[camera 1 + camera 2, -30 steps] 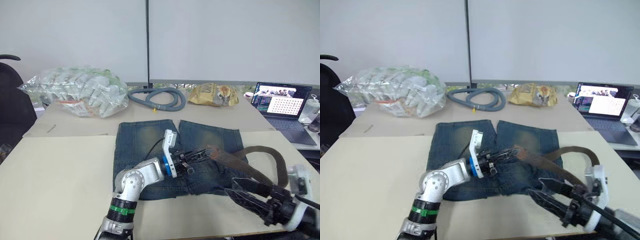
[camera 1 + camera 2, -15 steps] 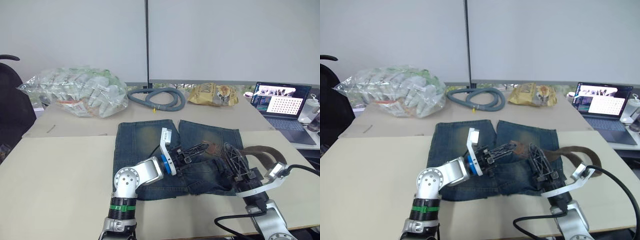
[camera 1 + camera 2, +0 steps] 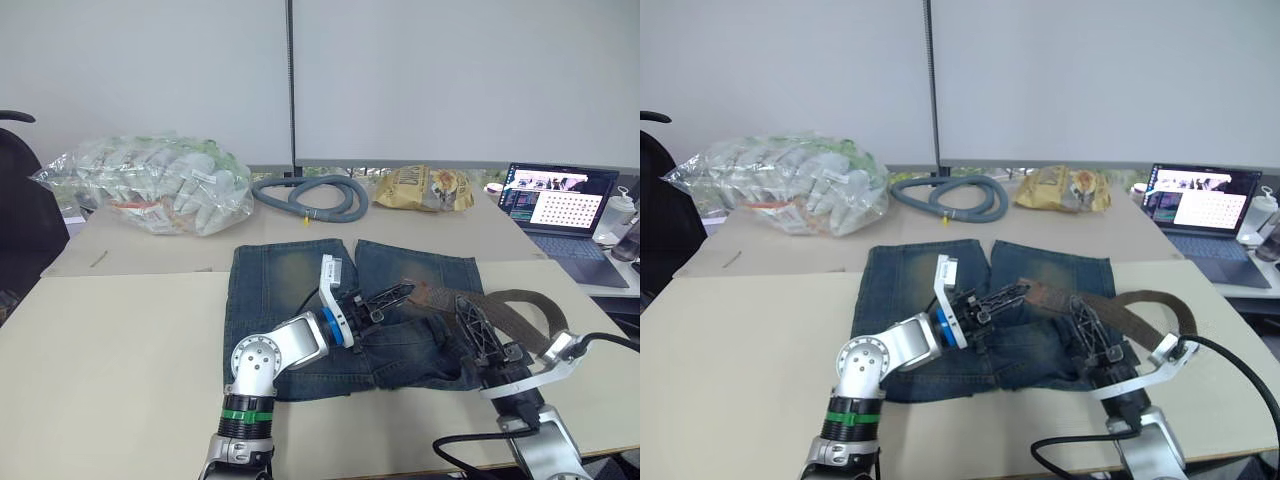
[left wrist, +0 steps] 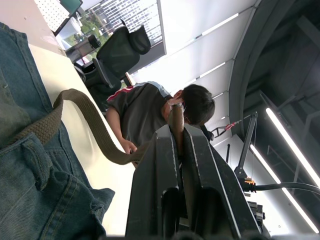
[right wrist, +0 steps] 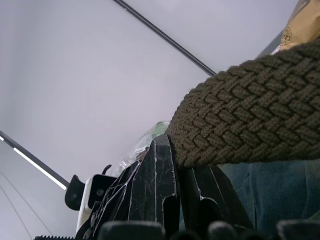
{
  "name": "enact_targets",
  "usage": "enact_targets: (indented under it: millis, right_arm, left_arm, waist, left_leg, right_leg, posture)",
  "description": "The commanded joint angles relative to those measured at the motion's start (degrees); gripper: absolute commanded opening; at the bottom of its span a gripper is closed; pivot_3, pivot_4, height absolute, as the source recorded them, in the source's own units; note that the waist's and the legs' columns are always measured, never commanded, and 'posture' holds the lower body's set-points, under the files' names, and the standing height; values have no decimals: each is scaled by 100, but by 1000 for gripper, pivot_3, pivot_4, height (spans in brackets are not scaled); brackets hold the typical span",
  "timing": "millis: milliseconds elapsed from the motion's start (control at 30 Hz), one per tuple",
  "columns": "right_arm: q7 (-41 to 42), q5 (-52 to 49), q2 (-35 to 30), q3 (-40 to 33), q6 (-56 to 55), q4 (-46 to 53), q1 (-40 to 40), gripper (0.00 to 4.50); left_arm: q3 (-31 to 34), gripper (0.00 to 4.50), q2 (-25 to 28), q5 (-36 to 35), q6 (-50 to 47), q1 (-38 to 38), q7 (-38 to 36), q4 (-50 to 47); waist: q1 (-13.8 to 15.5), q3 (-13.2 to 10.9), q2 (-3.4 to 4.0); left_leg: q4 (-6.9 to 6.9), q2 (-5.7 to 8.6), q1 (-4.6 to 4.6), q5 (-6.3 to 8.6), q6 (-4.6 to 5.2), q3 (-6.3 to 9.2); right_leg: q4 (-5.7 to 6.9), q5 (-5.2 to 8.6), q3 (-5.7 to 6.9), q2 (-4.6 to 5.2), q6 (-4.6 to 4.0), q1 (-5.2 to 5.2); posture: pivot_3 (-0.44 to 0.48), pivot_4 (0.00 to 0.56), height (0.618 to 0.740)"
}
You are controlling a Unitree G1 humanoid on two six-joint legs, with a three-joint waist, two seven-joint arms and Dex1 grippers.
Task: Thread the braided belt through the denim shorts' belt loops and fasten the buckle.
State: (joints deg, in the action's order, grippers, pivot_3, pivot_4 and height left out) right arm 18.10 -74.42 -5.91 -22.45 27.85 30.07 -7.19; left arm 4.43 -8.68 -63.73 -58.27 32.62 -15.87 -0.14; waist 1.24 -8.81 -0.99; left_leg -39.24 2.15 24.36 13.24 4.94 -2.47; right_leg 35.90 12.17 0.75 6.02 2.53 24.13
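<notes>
The denim shorts (image 3: 285,280) lie flat on the table, waistband towards me. My left gripper (image 3: 403,292) hovers over the waist, shut on the dark leather tip of the braided belt (image 3: 1140,305). In the left wrist view that tip sticks out between the closed fingers (image 4: 197,150), and a belt loop (image 4: 33,159) sits on the denim below. From there the belt runs right and curls into a loop beyond the shorts. My right gripper (image 3: 466,306) stands on the strap a little right of the left one, shut on the woven part (image 5: 250,125). The buckle is hidden.
At the back lie a grey corrugated hose (image 3: 312,195), a clear plastic bag of packets (image 3: 150,182) and a yellow snack bag (image 3: 422,188). An open laptop (image 3: 556,208) sits far right, a black chair (image 3: 15,200) far left. A seated person (image 4: 150,107) is beside the table.
My right gripper came in from the lower right with its fingers open, reached the belt and closed on it. The left gripper kept its hold, staying at about the same height.
</notes>
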Motion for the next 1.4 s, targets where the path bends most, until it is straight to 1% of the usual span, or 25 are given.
enact_targets:
  millis: [33, 100, 167, 200, 233, 267, 333, 400, 433, 500, 567, 600, 667, 800, 933, 1100, 1267, 1400]
  right_arm:
    - [-33, -98, -42, -31, -241, 239, 33, 33]
    - [-81, -113, -207, -165, -240, 222, 18, 33]
    - [-178, -190, -440, -324, -201, 137, 57, 33]
    - [-219, -214, -537, -360, -188, 92, 74, 0]
    - [-239, -248, -640, -390, -168, 46, 92, 0]
    - [-206, -293, -868, -463, -53, -81, 106, 0]
    - [-51, -202, -1426, -586, 226, -414, 113, 0]
    - [93, -80, -1892, -642, 403, -778, 144, 0]
    - [212, -8, -2151, -660, 515, -1008, 170, 0]
    - [498, 235, -2628, -647, 698, -1456, 220, 0]
    - [801, 493, -2979, -613, 791, -1925, 348, 0]
    - [926, 593, -3081, -599, 809, -2089, 410, 0]
    - [1147, 836, -3282, -532, 860, -2499, 620, 0]
    - [1481, 1196, -3530, -456, 1015, -3119, 1033, 0]
    - [1826, 1505, -3617, -345, 1080, -3489, 1368, 0]
    - [2291, 1973, -3617, 6, 1138, -3601, 1623, 0]
    - [2738, 2160, -3488, 190, 1181, -3798, 1865, 0]
    - [3061, 2528, -3317, 377, 909, -4118, 2079, 0]
  left_arm:
    - [-108, 0, -277, -103, 92, 171, -82, -102]
    - [-143, 0, -223, 19, 263, 163, -169, -131]
    - [-266, 0, -37, 179, 363, 145, -437, -225]
    - [-337, 749, 48, 254, 397, 136, -559, -258]
    - [-412, 1047, 160, 276, 352, 122, -724, -311]
    - [-660, 1377, 484, 473, 357, 113, -1088, -495]
    - [-1283, 2021, 1192, 1342, 884, 117, -1702, -872]
    - [-1620, 2738, 1650, 1926, 1335, 154, -2045, -1006]
    - [-1778, 3056, 1900, 2237, 1596, 179, -2226, -1048]
    - [-2093, 3686, 2362, 2860, 2035, 223, -2515, -1101]
    - [-2374, 3686, 2782, 3473, 2428, 265, -2707, -1105]
    - [-2456, 3686, 2905, 3672, 2565, 277, -2769, -1091]
    - [-2519, 3686, 3113, 3920, 2735, 270, -2897, -1145]
    - [-2528, 3686, 3438, 4142, 2834, 159, -3158, -1407]
    - [-2529, 3686, 3517, 4323, 2954, 80, -3274, -1495]
    - [-2444, 3686, 3383, 4329, 2875, -8, -3255, -1519]
    - [-2422, 3686, 3312, 4355, 2883, -66, -3257, -1446]
    - [-2439, 3686, 3257, 4420, 2972, -127, -3258, -1342]
  waist:
    - [0, 0, 0]
    - [0, 0, 0]
    - [4, 0, 0]
    - [9, 0, 0]
    - [7, 0, 0]
    - [2, 0, 0]
    - [-32, 0, 1]
    - [-49, 2, 6]
    - [-47, 2, 6]
    - [-44, 1, 8]
    - [-42, 1, 10]
    - [-41, 1, 10]
    - [-40, 1, 10]
    - [-44, 0, 11]
    - [-36, 0, 12]
    - [-40, 0, 12]
    - [-43, 0, 12]
    - [-63, 0, 12]
  left_leg:
    - [0, 0, 0, 0, 0, 0]
    - [0, 0, 0, 0, 0, 0]
    - [0, 1, 1, 0, 0, 0]
    - [0, 2, 1, 0, 0, 0]
    - [0, 3, 1, 0, 1, 0]
    - [0, 2, 1, 0, 1, 0]
    - [1, 0, 2, 0, 1, -2]
    - [14, 0, -6, 0, 0, -17]
    - [17, -2, -8, 0, 0, -22]
    - [20, -6, -7, 0, 1, -24]
    - [22, -4, -6, 0, 1, -26]
    - [22, -7, -7, 0, 1, -26]
    - [24, -6, -5, 0, 1, -26]
    - [23, -8, -1, 1, 3, -26]
    - [25, -10, 0, 1, 4, -26]
    - [24, -9, 0, 0, 5, -26]
    - [24, -9, 0, 0, 5, -26]
    - [24, -11, -2, 0, 5, -25]
  right_leg:
    - [0, 0, 0, 2, 0, 0]
    - [0, 0, 0, 4, 0, 0]
    - [0, 0, 1, 5, 0, 0]
    - [-1, 0, 1, 5, 0, 0]
    - [-2, 0, 2, 4, 0, -2]
    - [-3, 0, 1, 4, 0, -1]
    - [-3, 1, 0, 3, -2, 0]
    - [-2, 10, -2, 1, -20, 0]
    - [-4, 18, -5, 10, -37, 0]
    - [-7, 21, -13, 28, -45, 0]
    - [-12, 21, -16, 34, -47, 1]
    - [-13, 21, -16, 35, -47, -1]
    - [-15, 21, -17, 37, -46, 1]
    - [-18, 11, -17, 40, -29, 3]
    - [-18, 1, -15, 42, -11, 4]
    - [-19, -1, -14, 43, -8, 3]
    - [-18, -1, -14, 42, -7, 3]
    - [-18, -2, -14, 40, -7, 2]
  posture:
    - [0, 150, 740]
    - [0, 150, 740]
    - [0, 150, 740]
    - [0, 150, 740]
    - [0, 150, 740]
    - [0, 150, 740]
    - [0, 150, 740]
    - [0, 150, 740]
    - [0, 150, 740]
    - [0, 150, 740]
    - [0, 150, 740]
    - [0, 150, 740]
    - [0, 150, 740]
    - [0, 150, 740]
    - [0, 150, 740]
    - [0, 150, 740]
    - [0, 150, 740]
    - [0, 150, 740]
